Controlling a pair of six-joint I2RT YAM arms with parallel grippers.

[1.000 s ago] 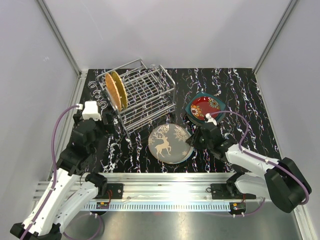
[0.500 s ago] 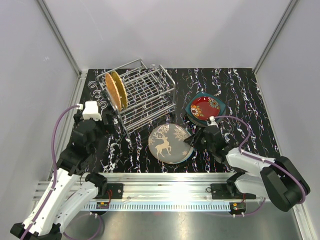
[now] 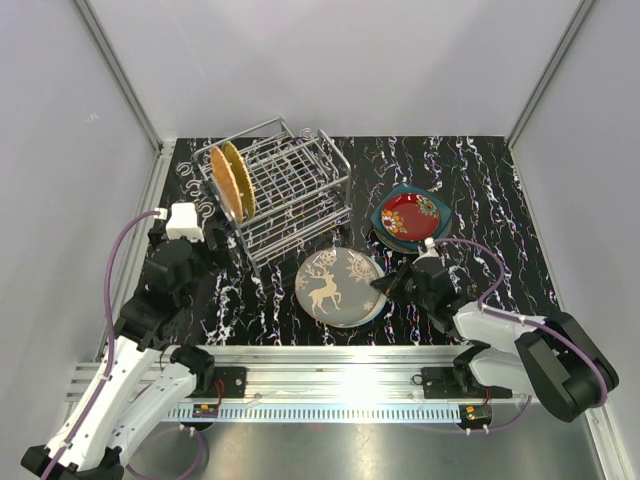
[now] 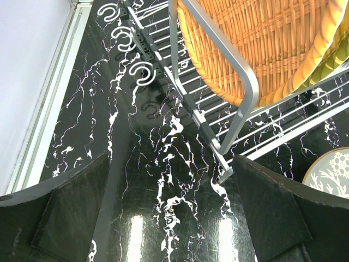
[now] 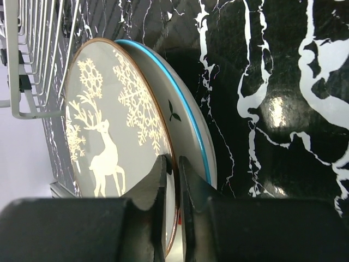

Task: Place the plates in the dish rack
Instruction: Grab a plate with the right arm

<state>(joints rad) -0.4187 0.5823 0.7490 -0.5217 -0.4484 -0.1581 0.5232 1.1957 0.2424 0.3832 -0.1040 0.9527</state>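
The grey plate with a white reindeer (image 3: 335, 285) (image 5: 109, 125) lies flat on a blue-rimmed plate (image 5: 191, 123) in front of the dish rack (image 3: 295, 190) (image 4: 240, 93). My right gripper (image 3: 383, 285) (image 5: 172, 169) is shut on the reindeer plate's right rim, one finger on its face and the other slipped under it. An orange woven plate (image 3: 228, 187) (image 4: 262, 43) and a yellow-green one (image 3: 241, 170) (image 4: 327, 60) stand upright in the rack's left end. A red patterned plate (image 3: 412, 212) rests on a dark teal plate (image 3: 383, 222) at the right. My left gripper (image 3: 215, 245) (image 4: 174, 207) hangs open beside the rack's left corner.
Wire hooks (image 4: 143, 72) stick out of the rack's left side close to the left gripper. A metal rail (image 3: 330, 358) runs along the near table edge. White walls close in the table on three sides.
The right gripper has stayed at the reindeer plate's rim and closed on it. The left arm has not moved.
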